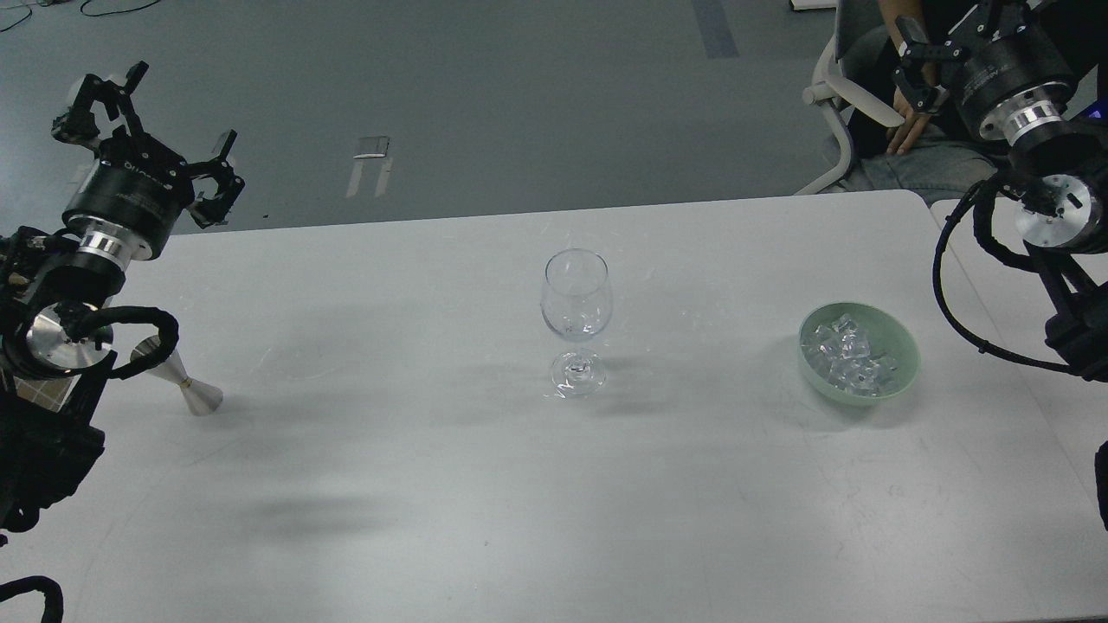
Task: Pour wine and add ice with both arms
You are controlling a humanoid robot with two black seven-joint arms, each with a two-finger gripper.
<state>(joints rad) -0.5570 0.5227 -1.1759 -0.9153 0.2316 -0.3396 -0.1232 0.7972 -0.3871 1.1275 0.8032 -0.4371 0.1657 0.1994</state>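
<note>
Empty wine glass (576, 318) mid-bench, both arms raised off the ends.

The white bench (433, 502) carries everything. The left gripper (147, 130) hangs over the far left corner, fingers spread, holding nothing; the right gripper (956, 48) is beyond the far right corner, fingers apart, empty. A green bowl (900, 363) near the right edge holds the ice (848, 355). A metal jigger (186, 385) stands by the left edge.

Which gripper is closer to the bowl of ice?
Right. The right gripper hangs above and behind the bowl; the left gripper is across the table, far left.
</note>
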